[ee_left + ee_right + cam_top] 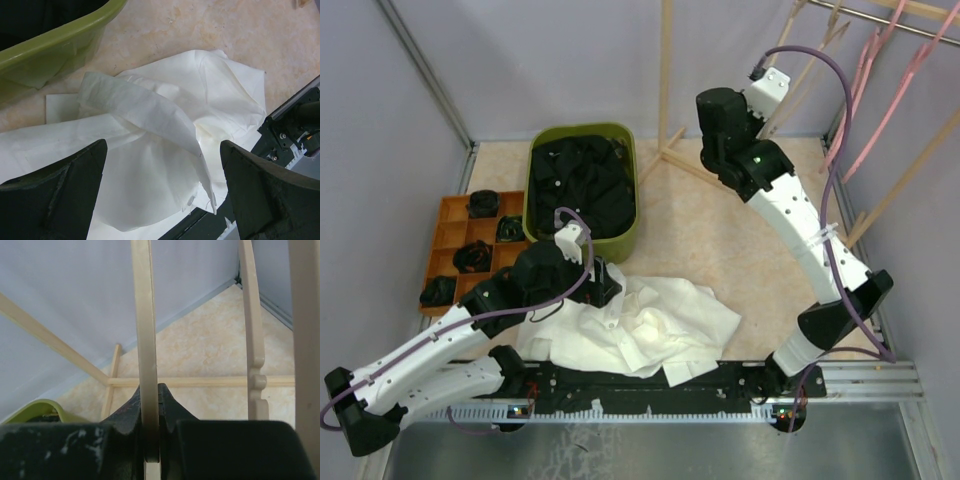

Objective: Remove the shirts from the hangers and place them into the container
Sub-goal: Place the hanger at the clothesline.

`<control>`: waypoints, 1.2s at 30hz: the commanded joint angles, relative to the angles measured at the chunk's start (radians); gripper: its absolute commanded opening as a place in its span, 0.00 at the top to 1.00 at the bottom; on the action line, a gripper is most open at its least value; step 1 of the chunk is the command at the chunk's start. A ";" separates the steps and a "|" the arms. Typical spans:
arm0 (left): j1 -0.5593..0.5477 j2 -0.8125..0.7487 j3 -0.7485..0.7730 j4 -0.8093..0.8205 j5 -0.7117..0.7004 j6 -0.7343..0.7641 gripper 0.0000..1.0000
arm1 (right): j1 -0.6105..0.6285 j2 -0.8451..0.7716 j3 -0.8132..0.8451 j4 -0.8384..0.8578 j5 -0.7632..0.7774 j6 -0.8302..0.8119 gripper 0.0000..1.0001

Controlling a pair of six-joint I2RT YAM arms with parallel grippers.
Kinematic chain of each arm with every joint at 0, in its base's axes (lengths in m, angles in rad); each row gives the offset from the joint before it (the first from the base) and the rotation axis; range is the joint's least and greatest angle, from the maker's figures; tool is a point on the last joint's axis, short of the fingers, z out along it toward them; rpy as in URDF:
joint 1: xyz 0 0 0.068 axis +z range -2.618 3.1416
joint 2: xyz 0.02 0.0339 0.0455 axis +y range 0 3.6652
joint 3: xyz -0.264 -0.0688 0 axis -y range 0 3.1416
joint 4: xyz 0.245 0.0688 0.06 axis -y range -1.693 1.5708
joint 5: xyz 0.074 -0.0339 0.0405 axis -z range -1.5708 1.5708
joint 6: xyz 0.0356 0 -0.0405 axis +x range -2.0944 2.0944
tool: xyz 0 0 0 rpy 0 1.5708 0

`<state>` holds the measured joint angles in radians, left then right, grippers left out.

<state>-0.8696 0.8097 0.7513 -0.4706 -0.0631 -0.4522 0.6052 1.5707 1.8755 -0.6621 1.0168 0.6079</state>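
Beige tabletop (720, 240), cream shirt (660, 325), right pincer (151, 405) clamping beige hanger (145, 315)

The rounded plastic tub (623, 243) at the upper left is olive green. The cloth shirts (582, 180) piled in it are plain black. The crumpled cloth shirt (665, 330) low in the middle is creamy white. The shallow tray (450, 208) at the left is orange. The thin hangers (917, 65) at the upper right are pink. The thin wooden hanger (145, 340) in the middle of the right wrist view is pale beige.
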 commanded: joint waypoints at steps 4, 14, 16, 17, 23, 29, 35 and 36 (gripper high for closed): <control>0.001 -0.018 0.019 0.020 0.007 0.006 0.01 | -0.044 0.043 0.066 -0.083 -0.088 0.084 0.96; 0.000 -0.008 0.019 0.027 0.016 0.009 0.01 | -0.057 0.028 0.024 -0.086 -0.126 0.089 0.88; 0.001 -0.007 0.020 0.027 0.016 0.008 0.01 | -0.057 0.023 0.028 -0.083 -0.126 0.083 0.86; 0.001 -0.008 0.020 0.027 0.016 0.009 0.01 | -0.058 0.020 0.031 -0.077 -0.126 0.078 0.85; 0.001 -0.005 0.018 0.033 0.015 0.007 0.01 | -0.057 -0.015 0.012 -0.055 -0.136 0.067 0.79; 0.001 0.006 0.019 0.040 0.023 0.007 0.01 | -0.058 -0.073 -0.063 -0.004 -0.156 0.060 0.74; 0.001 0.017 0.020 0.046 0.031 0.007 0.01 | -0.058 -0.119 -0.122 0.023 -0.187 0.069 0.75; 0.001 0.017 0.019 0.046 0.031 0.006 0.01 | -0.057 -0.125 -0.127 0.027 -0.195 0.070 0.75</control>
<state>-0.8696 0.8242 0.7513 -0.4591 -0.0490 -0.4522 0.5552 1.5017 1.7638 -0.6971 0.8410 0.6735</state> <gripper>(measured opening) 0.995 0.254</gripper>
